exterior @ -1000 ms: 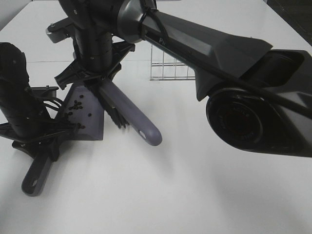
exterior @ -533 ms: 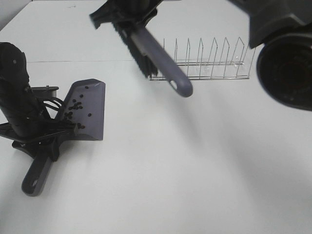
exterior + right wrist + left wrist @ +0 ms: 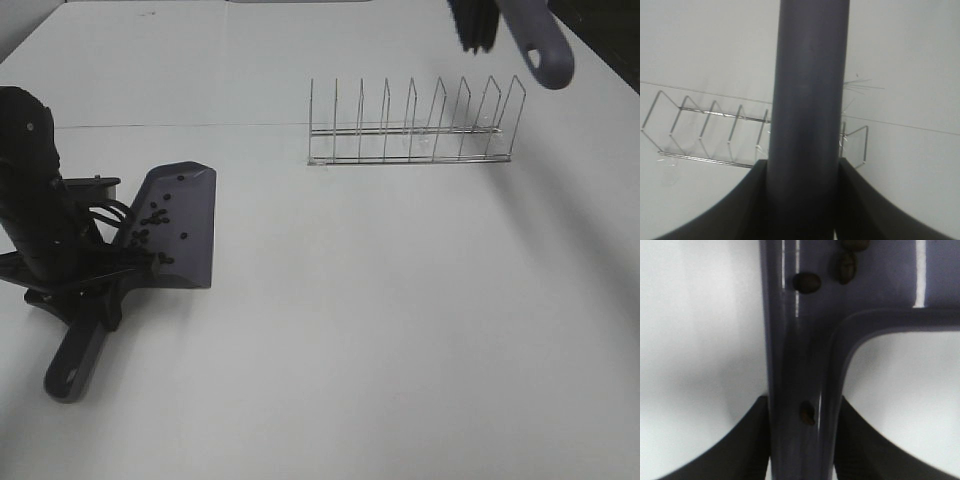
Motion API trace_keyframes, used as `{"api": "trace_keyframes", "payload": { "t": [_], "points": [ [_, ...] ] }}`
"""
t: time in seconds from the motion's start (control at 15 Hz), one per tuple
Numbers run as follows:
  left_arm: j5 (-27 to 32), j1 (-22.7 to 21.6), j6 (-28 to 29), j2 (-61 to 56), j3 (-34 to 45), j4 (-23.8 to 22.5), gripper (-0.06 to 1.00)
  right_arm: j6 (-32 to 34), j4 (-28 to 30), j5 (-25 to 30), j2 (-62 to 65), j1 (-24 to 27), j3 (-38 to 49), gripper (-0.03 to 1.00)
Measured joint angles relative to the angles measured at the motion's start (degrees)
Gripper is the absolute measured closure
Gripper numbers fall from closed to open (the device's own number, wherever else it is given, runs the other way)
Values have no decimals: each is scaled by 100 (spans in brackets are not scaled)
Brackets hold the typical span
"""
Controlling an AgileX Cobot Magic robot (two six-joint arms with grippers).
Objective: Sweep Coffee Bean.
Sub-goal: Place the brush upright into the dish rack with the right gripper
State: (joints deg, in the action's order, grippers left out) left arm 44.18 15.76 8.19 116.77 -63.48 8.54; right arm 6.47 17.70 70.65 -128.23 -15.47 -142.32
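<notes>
The grey-purple dustpan (image 3: 178, 225) lies on the white table at the left, with several tiny dark coffee beans (image 3: 153, 220) in its pan. My left gripper (image 3: 85, 285) is shut on the dustpan's handle (image 3: 75, 362). In the left wrist view the handle (image 3: 800, 365) runs between the dark fingers (image 3: 747, 450), with beans (image 3: 806, 282) on it. The brush (image 3: 535, 45) hangs high at the top right, its black bristles (image 3: 473, 22) above the rack. My right gripper is out of the high view; in the right wrist view it (image 3: 802, 200) is shut on the brush handle (image 3: 807, 85).
A wire dish rack (image 3: 412, 125) stands on the table at the back, right of centre; it also shows in the right wrist view (image 3: 715, 132). A seam line crosses the table behind the dustpan.
The right arm has lifted the brush off the dustpan's edge and carried it up and to the right, out past the rack. The dustpan and left gripper have not moved.
</notes>
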Motion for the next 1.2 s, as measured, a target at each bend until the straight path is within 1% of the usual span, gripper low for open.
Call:
{"api": "trace_keyframes", "payload": {
  "t": [0.07,0.2,0.27,0.33,0.4,0.47,0.53,0.6,0.73,1.0,1.2],
  "points": [
    [0,0,0,0,0,0,62,0,-34,-6,132,201,258,68],
    [0,0,0,0,0,0,62,0,-143,-11,327,556,1054,68],
    [0,0,0,0,0,0,62,-6,-201,-11,350,619,1238,68],
    [0,0,0,0,0,0,62,-6,-447,-11,407,825,1833,68],
    [0,0,0,0,0,0,62,-6,-527,-6,413,871,2023,68],
    [0,0,0,0,0,0,62,-6,-642,0,413,917,2384,68],
    [0,0,0,0,0,0,62,-6,-865,-6,413,928,2962,68],
    [0,0,0,0,0,0,62,-6,-940,0,390,928,3197,68],
    [-6,0,0,0,0,0,62,-6,-957,-69,241,928,3352,68],
    [-6,0,0,0,0,0,62,-6,-842,-653,-86,928,3329,68],
    [-6,0,0,0,0,0,62,-23,-682,-745,-378,928,3111,68]
  ]
}}
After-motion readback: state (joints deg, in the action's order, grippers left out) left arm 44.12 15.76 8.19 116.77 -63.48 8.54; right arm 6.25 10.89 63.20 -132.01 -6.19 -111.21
